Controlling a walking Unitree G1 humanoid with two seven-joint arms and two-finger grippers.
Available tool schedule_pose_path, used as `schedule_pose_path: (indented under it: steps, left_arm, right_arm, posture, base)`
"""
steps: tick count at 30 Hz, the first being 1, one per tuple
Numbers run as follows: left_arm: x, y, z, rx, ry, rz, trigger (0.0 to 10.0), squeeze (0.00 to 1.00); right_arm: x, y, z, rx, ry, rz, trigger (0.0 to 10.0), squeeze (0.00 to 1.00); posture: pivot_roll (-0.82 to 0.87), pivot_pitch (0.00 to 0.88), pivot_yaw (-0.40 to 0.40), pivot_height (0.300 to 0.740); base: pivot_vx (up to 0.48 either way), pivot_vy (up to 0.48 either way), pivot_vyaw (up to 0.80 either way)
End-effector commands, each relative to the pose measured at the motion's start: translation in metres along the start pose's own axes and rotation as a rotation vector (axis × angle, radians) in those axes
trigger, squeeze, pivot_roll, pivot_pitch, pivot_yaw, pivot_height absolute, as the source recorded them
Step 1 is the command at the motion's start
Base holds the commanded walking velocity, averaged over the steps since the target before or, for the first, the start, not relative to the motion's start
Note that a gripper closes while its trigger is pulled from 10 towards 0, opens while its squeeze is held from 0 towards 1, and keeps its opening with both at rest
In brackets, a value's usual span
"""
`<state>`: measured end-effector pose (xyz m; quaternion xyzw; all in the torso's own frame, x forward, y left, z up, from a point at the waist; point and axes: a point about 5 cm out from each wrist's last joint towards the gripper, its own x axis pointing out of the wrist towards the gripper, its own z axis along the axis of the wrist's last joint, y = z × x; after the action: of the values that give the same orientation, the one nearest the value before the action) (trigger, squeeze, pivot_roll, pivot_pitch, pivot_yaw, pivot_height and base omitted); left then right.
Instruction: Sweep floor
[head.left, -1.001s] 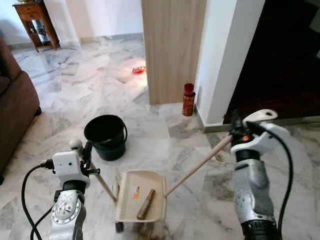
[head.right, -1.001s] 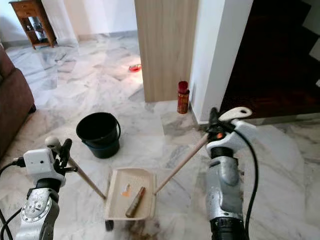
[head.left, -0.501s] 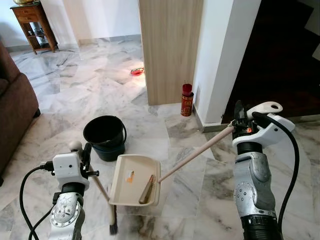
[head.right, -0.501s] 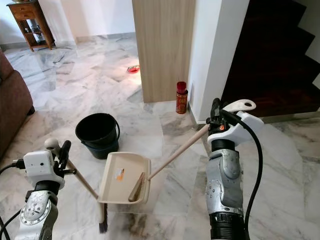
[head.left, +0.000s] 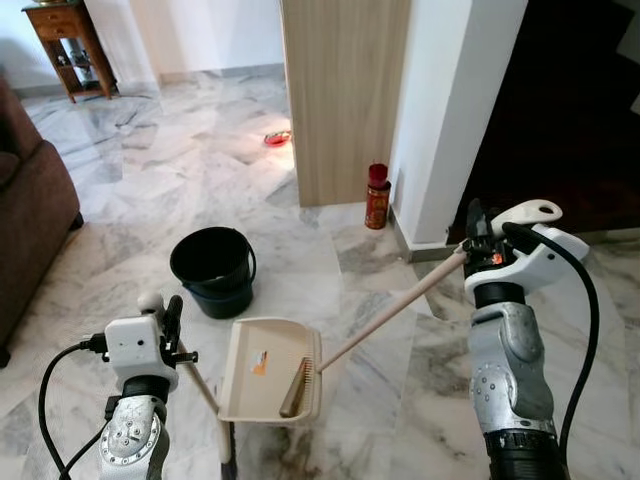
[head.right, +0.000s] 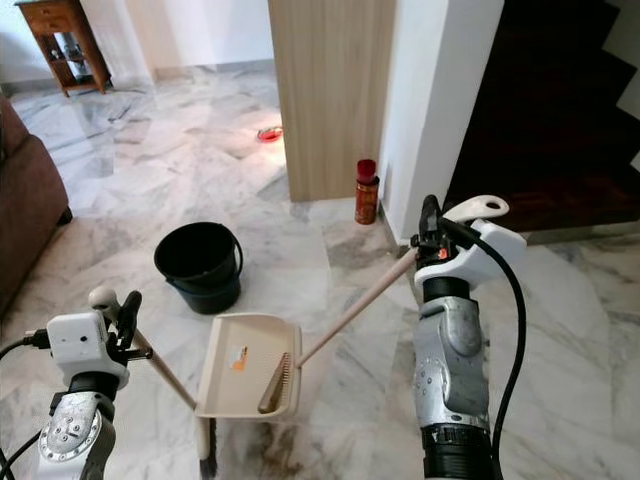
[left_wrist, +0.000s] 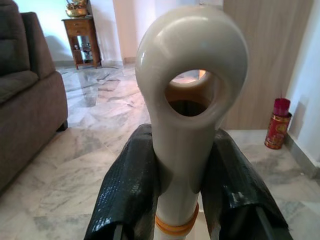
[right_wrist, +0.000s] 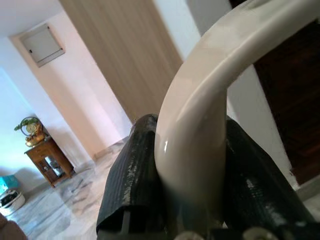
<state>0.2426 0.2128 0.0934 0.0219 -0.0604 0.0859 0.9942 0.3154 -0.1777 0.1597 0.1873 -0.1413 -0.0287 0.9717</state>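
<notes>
Grey-veined marble floor (head.left: 120, 170) runs back past a wooden panel (head.left: 345, 95) and a white pillar (head.left: 450, 110) to a small wooden side table (head.left: 70, 45) in the far corner, with a brown sofa (head.left: 30, 210) at the left edge. A black bucket (head.left: 213, 270) stands on the floor, and a red canister (head.left: 377, 197) sits at the foot of the pillar.

The right pincer (head.left: 478, 240) is clamped on the curved top of a long beige handle (head.left: 395, 310) that slants down to the cream dustpan (head.left: 270, 370). The pan hangs tilted just above the floor, near the bucket but not over it; half a second ago it looked slightly closer to the bucket. Inside it lie a brown stick-like piece (head.left: 296, 388) and a small orange scrap (head.left: 259, 364), both about where they were.

The left pincer (left_wrist: 175, 185) grips the looped end of the broom handle (left_wrist: 190, 75), its black fingers (left_wrist: 132, 195) pressed on either side. The broom (head.left: 205, 385) slants down under the pan's left edge, its bristle end (head.right: 207, 452) dark against the floor beneath. The left arm sits a little lower in the picture than before, though the whole view has shifted too.
</notes>
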Motion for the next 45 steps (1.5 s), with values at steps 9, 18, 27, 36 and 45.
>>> schedule_pose_path:
  steps: [9,18,27,36,45]
  left_arm:
    - [0.004,0.002,0.014,0.018,-0.068,0.003,10.0,0.0]
    - [0.005,0.002,0.017,0.019,-0.073,-0.002,10.0,0.0]
    - [0.006,-0.001,0.017,0.018,-0.07,-0.011,10.0,0.0]
    - [0.008,-0.002,0.017,0.022,-0.069,-0.019,10.0,0.0]
    - [0.009,-0.002,0.018,0.023,-0.07,-0.019,10.0,0.0]
  right_arm:
    - [0.008,0.024,0.018,0.068,-0.074,0.068,10.0,0.0]
    - [0.01,0.029,0.022,0.084,-0.087,0.079,10.0,0.0]
    - [0.012,0.036,0.026,0.103,-0.101,0.104,10.0,0.0]
    - [0.012,0.041,0.025,0.101,-0.095,0.128,10.0,0.0]
    - [0.012,0.045,0.024,0.113,-0.089,0.145,10.0,0.0]
  posture:
    - [0.09,0.012,0.056,0.74]
    - [0.09,0.012,0.061,0.74]
    - [0.09,0.008,0.065,0.74]
    - [0.09,0.0,0.067,0.74]
    - [0.1,0.006,0.067,0.74]
  base:
    - [0.0,0.267,0.0]
    - [0.0,0.0,0.0]
    - [0.0,0.0,0.0]
    - [0.0,0.0,0.67]
    - [0.0,0.0,0.8]
